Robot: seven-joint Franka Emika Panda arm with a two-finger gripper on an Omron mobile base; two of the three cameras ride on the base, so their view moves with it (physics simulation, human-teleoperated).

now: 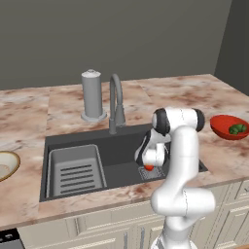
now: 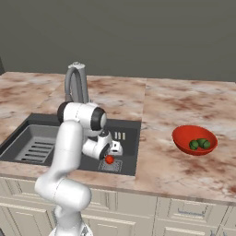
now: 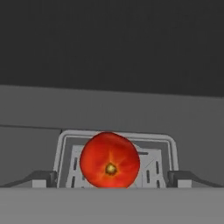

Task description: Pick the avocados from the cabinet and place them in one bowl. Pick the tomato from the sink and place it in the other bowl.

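Observation:
The tomato (image 3: 110,160) sits on the square drain on the floor of the sink (image 1: 121,155), seen too as a small red ball (image 1: 149,168) (image 2: 109,159). My gripper (image 3: 112,180) is lowered into the basin and stands open, one fingertip to each side of the tomato, not pressing it. From the base views the hand (image 1: 151,161) (image 2: 110,153) hangs just above it. Both avocados (image 2: 199,144) (image 1: 237,129) lie in the red bowl (image 2: 182,138) (image 1: 220,125) on the counter to the right. The pale bowl (image 1: 13,161) is at the far left. The cabinet is below the counter.
A ribbed grey rack (image 1: 75,171) fills the sink's left half. The curved faucet (image 1: 115,99) and a grey paper-towel holder (image 1: 92,95) stand behind the basin. Marble counter (image 2: 184,106) surrounds the sink, with cream drawers below its front edge.

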